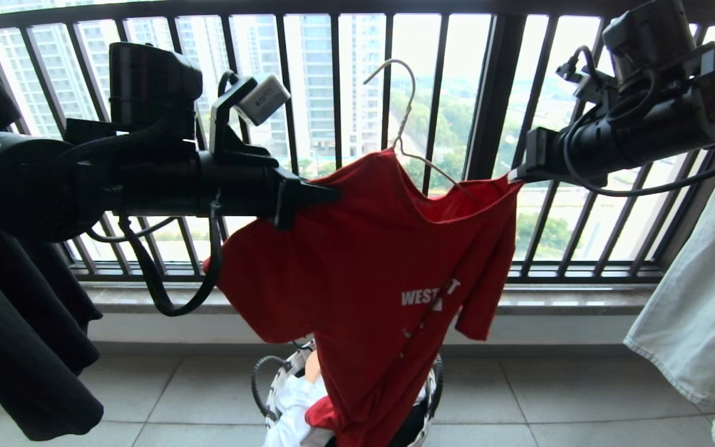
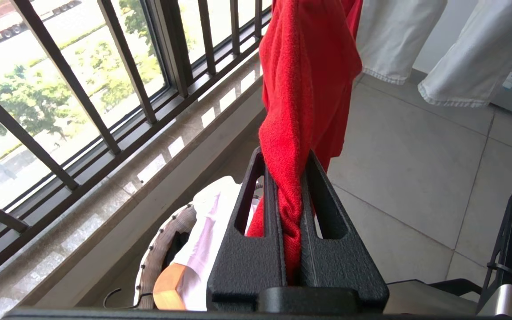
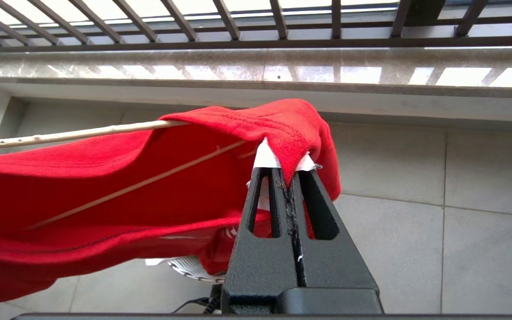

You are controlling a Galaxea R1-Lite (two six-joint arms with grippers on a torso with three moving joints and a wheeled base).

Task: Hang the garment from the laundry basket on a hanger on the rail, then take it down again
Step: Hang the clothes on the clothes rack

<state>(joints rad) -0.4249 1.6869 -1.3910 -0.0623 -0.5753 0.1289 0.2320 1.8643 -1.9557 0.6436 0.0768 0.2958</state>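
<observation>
Farthest left in the head view hangs a black garment (image 1: 16, 323), clear of the work. Next comes the left gripper (image 1: 332, 194), its fingers (image 2: 256, 249) clamped narrow on a bunched fold of the red T-shirt (image 1: 370, 261), holding that shoulder up so the cloth spreads out between the two arms. In the middle, the thin white wire hanger (image 1: 402, 118) stands with its hook free in the air in front of the window railing (image 1: 488, 93); its wire runs into the neck opening, so the shirt seems already threaded and ready to be lifted to a rail that no view shows. Below, the shirt's hem trails into the laundry basket (image 1: 270, 391). To the right, the right gripper (image 1: 514, 176) pinches the other shoulder, keeping the shirt taut. Farthest right hangs a pale garment (image 1: 699, 292).

Only the right wrist view shows those fingers (image 3: 278, 209) closed on the cloth between their white-covered tips (image 3: 266, 156), with the hanger's arm emerging bare from under the cloth. The left wrist view shows white laundry (image 2: 207, 222) and a wooden hanger's end (image 2: 170, 286) in the basket.
</observation>
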